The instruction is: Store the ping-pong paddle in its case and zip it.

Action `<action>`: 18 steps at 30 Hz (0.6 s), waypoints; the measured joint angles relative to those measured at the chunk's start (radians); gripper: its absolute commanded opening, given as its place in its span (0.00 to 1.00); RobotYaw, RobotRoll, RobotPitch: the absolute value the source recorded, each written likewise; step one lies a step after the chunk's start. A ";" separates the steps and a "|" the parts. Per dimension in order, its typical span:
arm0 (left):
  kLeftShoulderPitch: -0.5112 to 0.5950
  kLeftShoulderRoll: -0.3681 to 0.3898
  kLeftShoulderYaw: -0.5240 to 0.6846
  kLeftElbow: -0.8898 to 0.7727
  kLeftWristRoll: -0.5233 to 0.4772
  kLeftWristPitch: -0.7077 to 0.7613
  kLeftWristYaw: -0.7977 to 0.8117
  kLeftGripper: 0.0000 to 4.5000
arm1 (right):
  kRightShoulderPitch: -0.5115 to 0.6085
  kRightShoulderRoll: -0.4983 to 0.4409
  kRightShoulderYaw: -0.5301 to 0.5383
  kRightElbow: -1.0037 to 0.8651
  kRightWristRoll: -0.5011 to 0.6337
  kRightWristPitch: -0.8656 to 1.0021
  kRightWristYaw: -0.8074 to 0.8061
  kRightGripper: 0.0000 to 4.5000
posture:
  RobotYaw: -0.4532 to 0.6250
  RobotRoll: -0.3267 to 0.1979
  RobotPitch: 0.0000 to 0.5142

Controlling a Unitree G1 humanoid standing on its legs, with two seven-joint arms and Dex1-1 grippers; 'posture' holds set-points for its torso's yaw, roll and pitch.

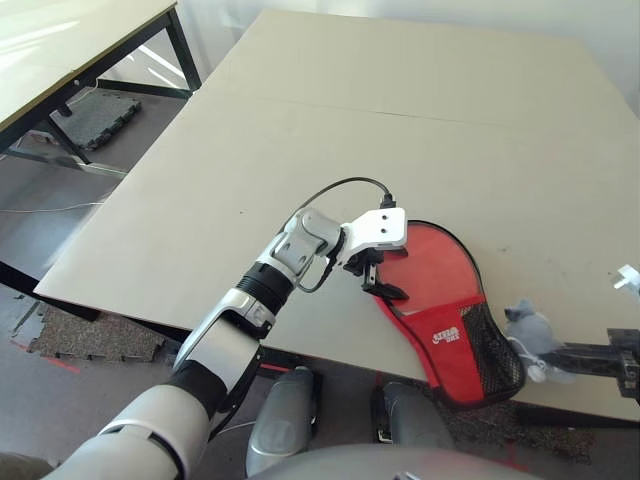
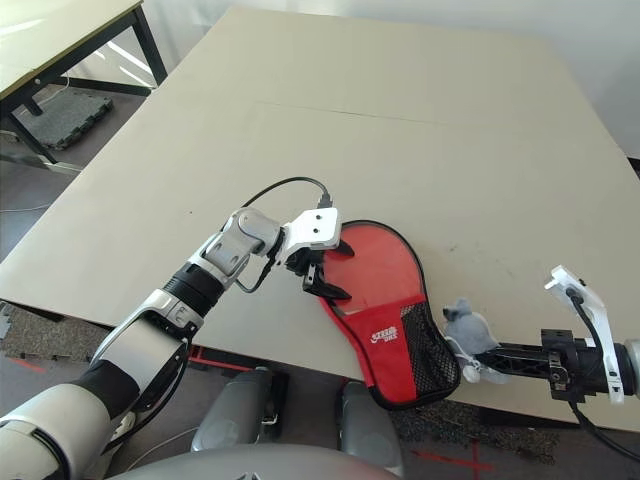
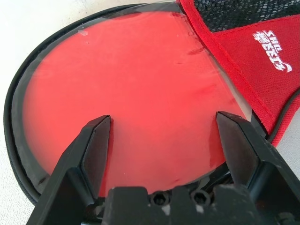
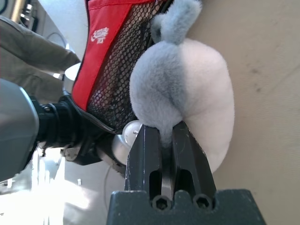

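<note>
Left wrist view is showing the left gripper (image 3: 164,140) with its two black fingers (image 3: 91,150) spread wide apart and holding nothing, both hanging just over the round red face inside the case (image 3: 28,93). That red disc is sitting framed by the case's black zipper rim, and whether it is the paddle's rubber or the case's own lining cannot be told; no handle is visible. Past the fingers, the case's red fabric flap with the white logo and the black mesh pocket is lying over the narrow end.

In the left eye view the left gripper (image 1: 378,275) is hovering at the case's (image 1: 440,300) round end, on the side toward the table's (image 1: 400,130) left edge, fingertips pointing down at the red surface. The case is lying flat near the table's near edge, round end toward the table's middle, its mesh-pocket end reaching out over the near edge.

In the right wrist view the right gripper (image 4: 161,140) is pinching its fingers together on a tuft of the small grey-and-white fuzzy bundle (image 4: 187,89), which is lying against the case's mesh pocket. In the right eye view the right gripper (image 2: 490,362) is reaching in level from the table's right side, and the bundle (image 2: 465,325) is sitting at the near edge, just beside the case's narrow end.
</note>
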 measured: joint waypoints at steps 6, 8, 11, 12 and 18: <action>-0.002 0.002 0.012 0.000 -0.013 0.017 0.000 1.00 | -0.027 0.016 -0.062 0.015 0.018 0.021 -0.029 0.65 | 0.37 0.62 0.22; -0.003 0.012 0.026 -0.018 -0.031 0.054 -0.003 1.00 | -0.086 0.029 -0.118 0.020 0.067 0.063 -0.043 0.82 | 0.36 0.62 0.21; -0.003 0.023 0.043 -0.053 -0.059 0.119 -0.015 1.00 | -0.192 0.029 -0.215 0.033 0.137 0.123 -0.069 0.99 | 0.37 0.62 0.19; -0.004 0.025 0.047 -0.070 -0.067 0.134 -0.015 1.00 | -0.216 0.029 -0.231 0.037 0.150 0.135 -0.077 0.99 | 0.37 0.62 0.18; -0.005 0.050 0.080 -0.172 -0.121 0.212 -0.004 1.00 | -0.442 0.089 -0.271 0.108 0.168 0.122 -0.201 0.99 | 0.39 0.62 0.17</action>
